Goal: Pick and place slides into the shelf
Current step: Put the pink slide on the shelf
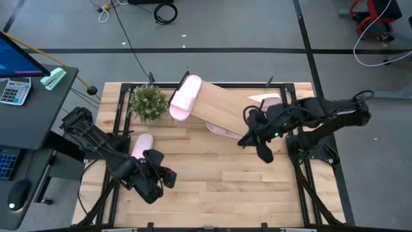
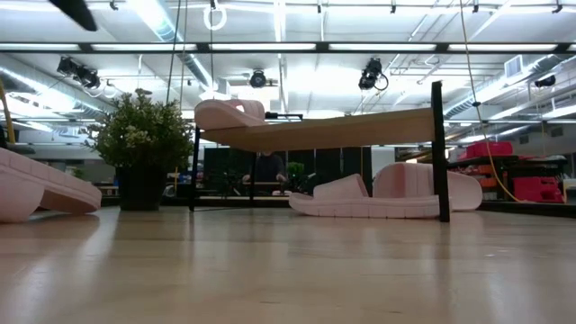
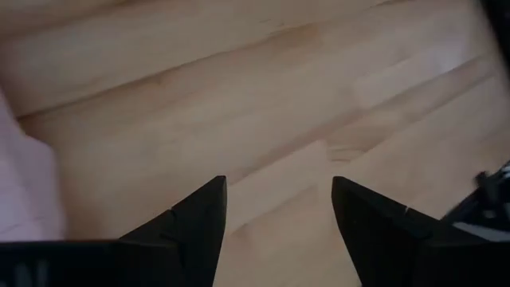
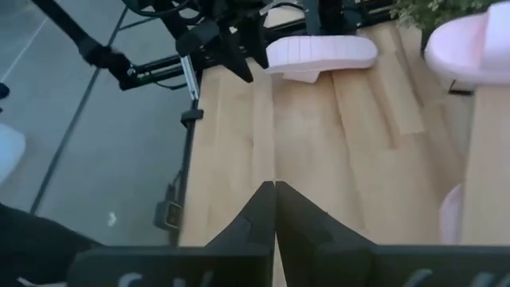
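Note:
One pink slide (image 1: 185,96) lies on the upper left end of the slanted wooden shelf (image 1: 232,106), and shows in the low view (image 2: 229,115) on top of the board (image 2: 342,130). Two more slides (image 2: 342,198) (image 2: 423,189) rest on the table under the shelf. Another slide (image 1: 141,143) lies tilted, sole up, on the table's left side, beside my left arm. My left gripper (image 1: 168,175) is open over bare wood (image 3: 275,199), right of that slide. My right gripper (image 1: 244,139) is shut (image 4: 275,191) by the shelf's near edge and holds nothing.
A potted plant (image 1: 149,102) stands at the table's far left, next to the shelf's left end. The shelf's black legs (image 2: 440,153) stand on the table. Bare tabletop (image 1: 219,180) stretches along the near side between the arms. A desk with a calculator (image 1: 14,90) lies off the left edge.

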You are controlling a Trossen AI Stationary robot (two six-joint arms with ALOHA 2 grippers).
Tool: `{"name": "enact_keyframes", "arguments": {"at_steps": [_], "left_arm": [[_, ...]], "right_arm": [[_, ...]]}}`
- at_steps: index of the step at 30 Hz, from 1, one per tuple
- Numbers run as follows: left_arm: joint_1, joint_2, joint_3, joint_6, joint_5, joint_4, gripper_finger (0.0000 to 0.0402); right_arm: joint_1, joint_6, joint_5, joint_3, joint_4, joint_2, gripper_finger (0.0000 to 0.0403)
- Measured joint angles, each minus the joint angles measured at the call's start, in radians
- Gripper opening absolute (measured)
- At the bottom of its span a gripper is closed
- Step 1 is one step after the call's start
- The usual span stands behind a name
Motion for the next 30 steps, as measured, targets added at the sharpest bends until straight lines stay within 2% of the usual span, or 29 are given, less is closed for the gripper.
{"name": "enact_keyframes", "arguments": {"at_steps": [8, 13, 20, 30], "left_arm": [[-0.032, 0.000, 0.000, -0.025, 0.008, -0.132, 0.0231], [-0.035, 0.000, 0.000, -0.018, 0.061, -0.180, 0.0231], [-0.078, 0.000, 0.000, -0.027, 0.075, -0.208, 0.0231], [-0.157, 0.000, 0.000, -0.102, 0.145, -0.285, 0.0231]], "right_arm": [[0.111, 0.167, 0.106, 0.000, 0.060, 0.057, 0.0016], [0.160, 0.220, 0.168, 0.000, 0.125, 0.097, 0.0016], [0.172, 0.235, 0.170, 0.000, 0.204, 0.154, 0.0014], [0.171, 0.236, 0.170, 0.000, 0.220, 0.174, 0.0015]]}}
